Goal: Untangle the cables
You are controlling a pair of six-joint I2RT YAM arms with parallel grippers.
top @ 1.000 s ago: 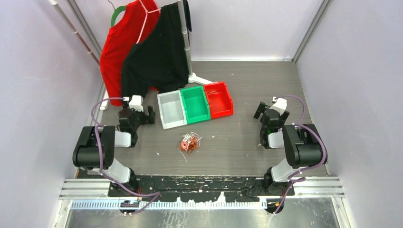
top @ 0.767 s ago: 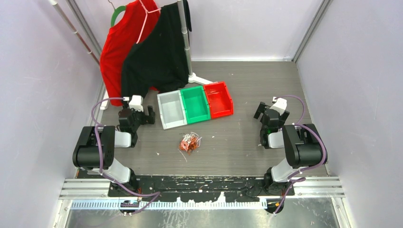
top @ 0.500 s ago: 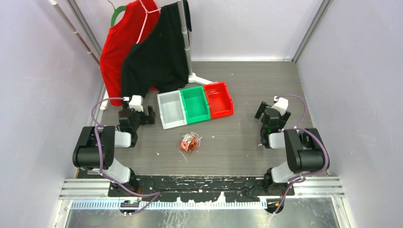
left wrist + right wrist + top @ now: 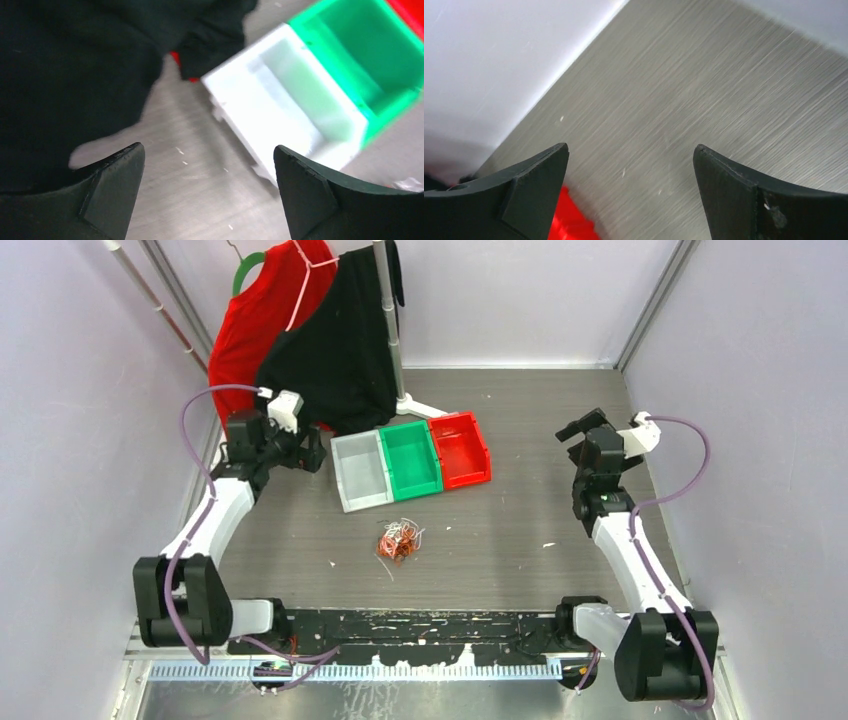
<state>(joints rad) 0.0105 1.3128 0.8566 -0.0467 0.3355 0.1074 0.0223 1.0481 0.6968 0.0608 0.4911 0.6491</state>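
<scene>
The cables [image 4: 399,540] lie on the table [image 4: 520,530] before the bins [image 4: 384,462].

The grey table [image 4: 520,420] carries a white bin [image 4: 360,472], green bin [image 4: 410,462], red bin [image 4: 460,452], the cables [image 4: 399,540] and perhaps white scraps [image 4: 547,544].

Orange and white cables [image 4: 398,540] snarled together on the table
</scene>
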